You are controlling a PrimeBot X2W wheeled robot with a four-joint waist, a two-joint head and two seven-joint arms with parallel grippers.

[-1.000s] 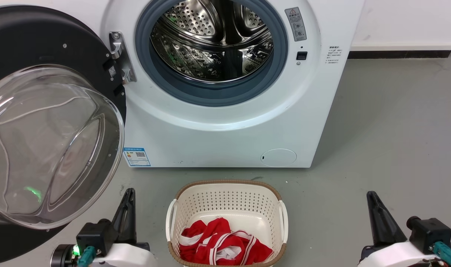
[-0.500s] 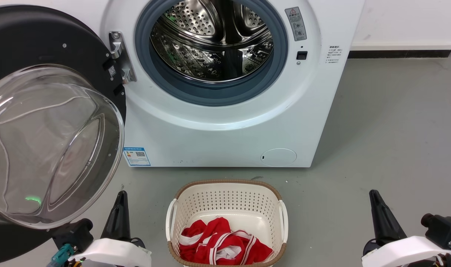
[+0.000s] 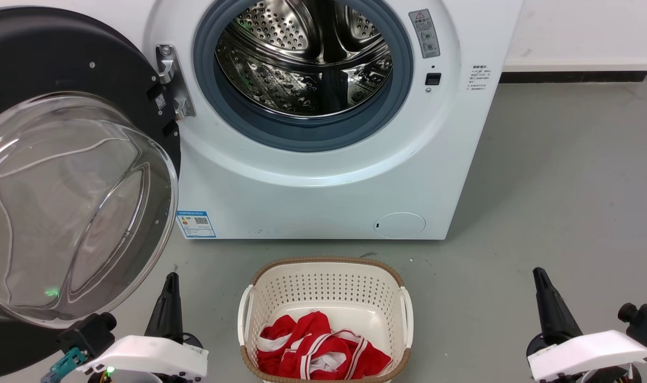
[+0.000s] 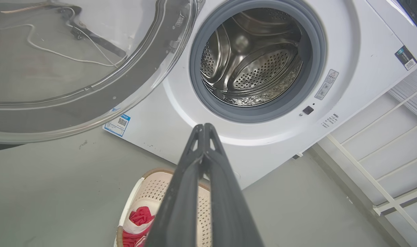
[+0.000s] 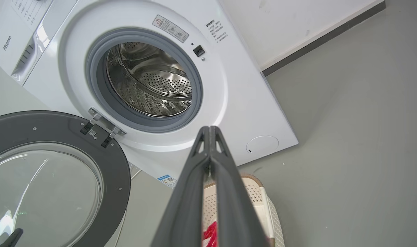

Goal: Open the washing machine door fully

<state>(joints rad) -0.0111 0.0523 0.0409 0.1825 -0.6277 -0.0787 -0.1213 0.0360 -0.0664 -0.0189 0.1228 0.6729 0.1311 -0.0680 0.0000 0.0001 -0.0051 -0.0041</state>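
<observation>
Grey smooth floor (image 3: 568, 202), a few scuffs and specks. White wall (image 3: 584, 26) behind, dark baseboard (image 3: 573, 78) along its foot. White washer (image 3: 312, 202) stands by the wall, soft shadow on the floor to its right. Light even, diffuse. Left wrist view: white barred frame (image 4: 348, 168) beside the washer.

We have our left claw (image 3: 170, 281) low at the lower left, fingers pressed tight together, tips pointing up. Our right claw (image 3: 539, 275) mirrors it at lower right, fingers likewise together, the two well apart.
</observation>
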